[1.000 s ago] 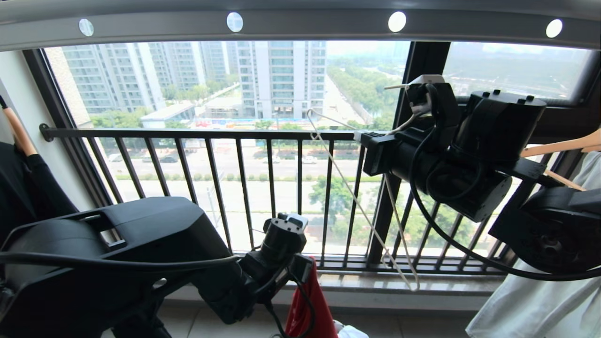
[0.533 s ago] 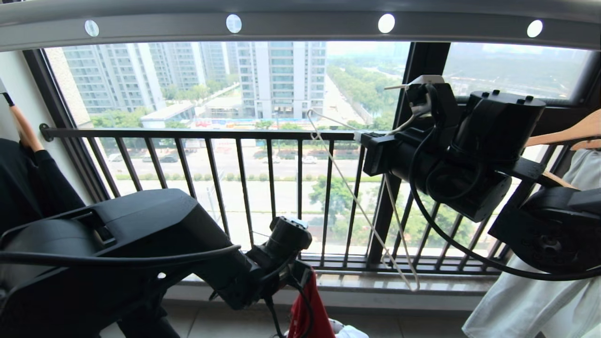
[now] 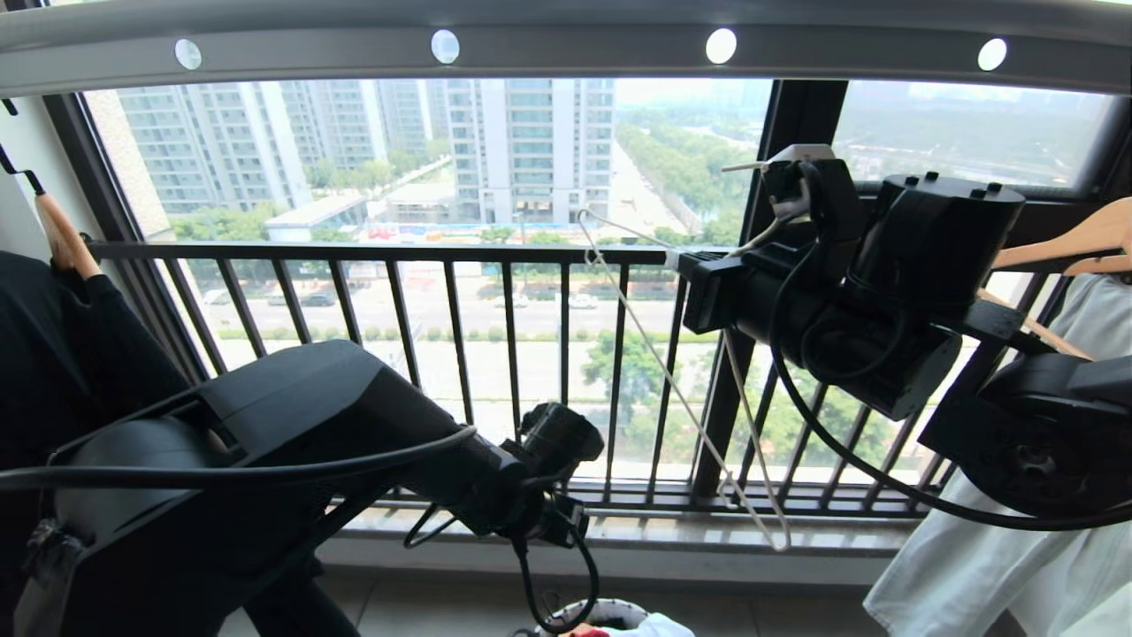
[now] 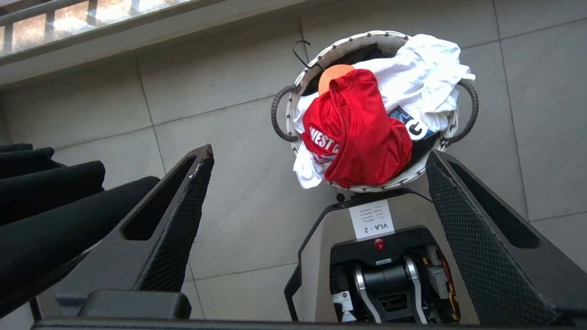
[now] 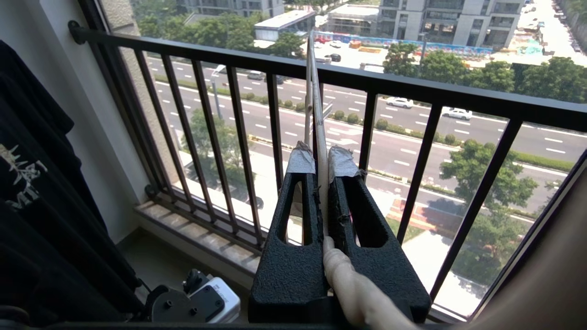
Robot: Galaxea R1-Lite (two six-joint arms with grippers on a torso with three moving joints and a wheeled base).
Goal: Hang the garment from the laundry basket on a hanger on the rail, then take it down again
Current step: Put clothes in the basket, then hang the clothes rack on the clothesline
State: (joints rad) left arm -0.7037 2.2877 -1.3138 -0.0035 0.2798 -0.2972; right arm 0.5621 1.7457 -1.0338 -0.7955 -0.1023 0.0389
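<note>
The left gripper (image 4: pixel 316 220) gapes wide and empty above the basket (image 4: pixel 293 91) where the red shirt (image 4: pixel 357 133) lies, probably released, while the right gripper (image 5: pixel 321 160) clamps the wire hanger (image 5: pixel 316 105) upright, keeping it ready.

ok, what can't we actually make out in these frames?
- Head view: left gripper hidden behind its own arm; basket cut off by the bottom edge.
- Left wrist view: red T-shirt is bunched, so most of its print is hidden.
- Right wrist view: right gripper shut on the wire hanger; the hanger's frame is seen edge-on.
</note>
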